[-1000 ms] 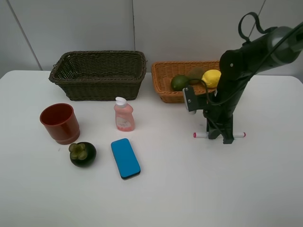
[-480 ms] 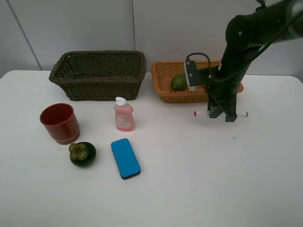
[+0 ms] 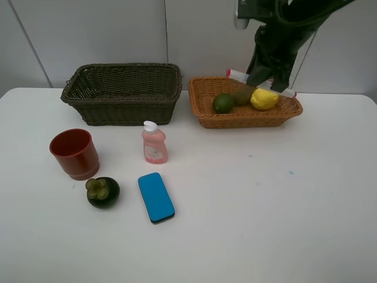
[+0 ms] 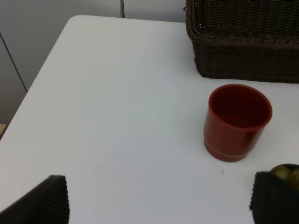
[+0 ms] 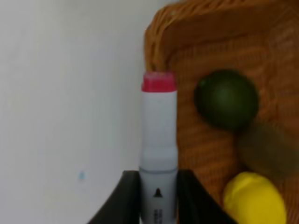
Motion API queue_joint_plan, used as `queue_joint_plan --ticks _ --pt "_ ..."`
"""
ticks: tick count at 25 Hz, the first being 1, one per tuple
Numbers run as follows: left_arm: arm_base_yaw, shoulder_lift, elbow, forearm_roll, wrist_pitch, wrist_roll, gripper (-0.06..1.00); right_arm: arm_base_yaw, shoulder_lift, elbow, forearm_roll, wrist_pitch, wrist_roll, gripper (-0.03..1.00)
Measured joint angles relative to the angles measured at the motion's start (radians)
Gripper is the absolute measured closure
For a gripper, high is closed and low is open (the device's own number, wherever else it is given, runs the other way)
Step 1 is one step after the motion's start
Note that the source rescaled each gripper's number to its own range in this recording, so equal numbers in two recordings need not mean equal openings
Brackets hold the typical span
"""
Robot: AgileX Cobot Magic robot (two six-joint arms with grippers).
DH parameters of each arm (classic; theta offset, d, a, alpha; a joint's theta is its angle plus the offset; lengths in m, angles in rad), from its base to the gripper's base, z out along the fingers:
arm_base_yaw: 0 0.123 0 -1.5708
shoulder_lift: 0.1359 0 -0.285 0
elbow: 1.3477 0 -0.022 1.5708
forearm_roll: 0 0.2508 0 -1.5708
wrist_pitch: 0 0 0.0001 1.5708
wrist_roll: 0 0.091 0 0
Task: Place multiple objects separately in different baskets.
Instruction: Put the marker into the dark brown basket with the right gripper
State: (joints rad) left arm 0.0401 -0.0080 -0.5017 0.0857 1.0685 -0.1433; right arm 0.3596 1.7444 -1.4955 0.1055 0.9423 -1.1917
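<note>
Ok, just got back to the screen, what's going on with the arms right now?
The right end effector is shut on the white marker and holds it in the air over the light orange basket, which holds a lime, a kiwi and a lemon. The left end effector is open, holding nothing, near the red cup. The cup, pink bottle, blue block and mangosteen sit on the table, not yet sorted.
</note>
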Motion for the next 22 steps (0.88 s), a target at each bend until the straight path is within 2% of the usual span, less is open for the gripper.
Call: queue_joint_plan --ticks 4,9,11,13,16,20,22 --pt "0.0 0.0 0.0 0.0 0.0 0.0 -0.05 0.04 0.001 -0.028 0.096 -0.164 0.0 0.97" --pt "0.0 0.0 0.0 0.0 0.0 0.0 -0.05 0.112 0.022 -0.032 0.156 -0.47 0.0 0.97" --pt "0.0 0.0 0.0 0.0 0.0 0.0 -0.05 0.135 0.05 -0.037 0.178 -0.558 0.0 0.97" --pt "0.0 0.0 0.0 0.0 0.0 0.0 -0.05 0.158 0.092 -0.066 0.191 -0.594 0.0 0.97" --pt "0.0 0.0 0.0 0.0 0.0 0.0 -0.05 0.193 0.181 -0.148 0.199 -0.598 0.0 0.97" --pt "0.0 0.0 0.0 0.0 0.0 0.0 -0.05 0.238 0.314 -0.32 0.217 -0.553 0.0 0.97" --pt "0.0 0.0 0.0 0.0 0.0 0.0 -0.05 0.251 0.378 -0.411 0.259 -0.53 0.0 0.97"
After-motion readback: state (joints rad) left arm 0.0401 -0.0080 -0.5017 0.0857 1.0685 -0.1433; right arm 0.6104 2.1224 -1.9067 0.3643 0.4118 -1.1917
